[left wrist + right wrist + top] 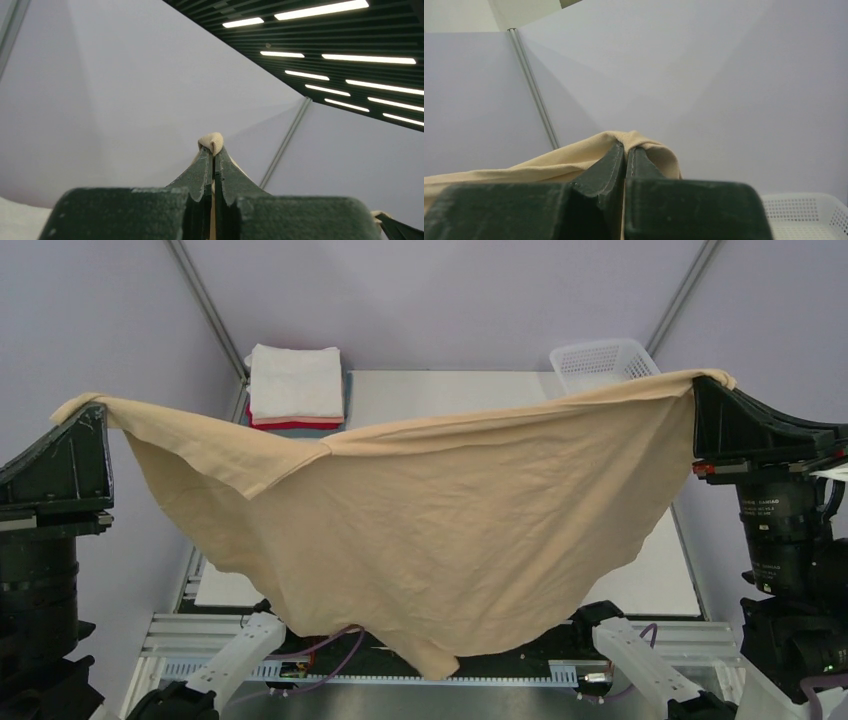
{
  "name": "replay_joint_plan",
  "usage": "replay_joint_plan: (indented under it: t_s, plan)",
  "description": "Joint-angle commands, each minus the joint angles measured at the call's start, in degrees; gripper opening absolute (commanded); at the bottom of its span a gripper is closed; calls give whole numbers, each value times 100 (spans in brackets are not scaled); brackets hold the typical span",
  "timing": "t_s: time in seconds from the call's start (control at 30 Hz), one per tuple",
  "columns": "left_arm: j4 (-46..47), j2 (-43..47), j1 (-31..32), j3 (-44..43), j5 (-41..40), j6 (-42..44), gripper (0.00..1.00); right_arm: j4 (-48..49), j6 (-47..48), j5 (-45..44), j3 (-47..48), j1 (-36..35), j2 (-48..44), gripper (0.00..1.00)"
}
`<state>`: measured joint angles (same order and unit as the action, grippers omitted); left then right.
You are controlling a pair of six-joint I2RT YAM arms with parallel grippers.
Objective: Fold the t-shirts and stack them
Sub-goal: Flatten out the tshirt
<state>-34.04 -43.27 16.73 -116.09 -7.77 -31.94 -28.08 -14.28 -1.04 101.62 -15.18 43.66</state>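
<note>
Spanning left gripper (93, 408), right gripper (698, 382): t-shirt (440, 530)

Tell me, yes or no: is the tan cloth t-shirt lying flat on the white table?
No, the tan cloth t-shirt hangs spread in the air, pinched by the left gripper and right gripper.

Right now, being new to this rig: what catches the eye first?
A tan t-shirt hangs spread wide in mid-air across the middle, its top ends pinched by the left fingers and right fingers. Behind it, a folded stack sits far left on the table, a white basket far right.
</note>
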Motion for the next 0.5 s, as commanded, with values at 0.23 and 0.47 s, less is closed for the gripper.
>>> replay_joint_plan:
  t_s: [0.23, 0.47]
  plan:
    - [573, -1895, -33, 893, -1622, 746, 0, 107, -113, -1478, -1308, 26, 494, 2]
    - [1589, -4605, -34, 1326, -1828, 1657, 0, 989, -440, -2523, -3053, 327, 1524, 3]
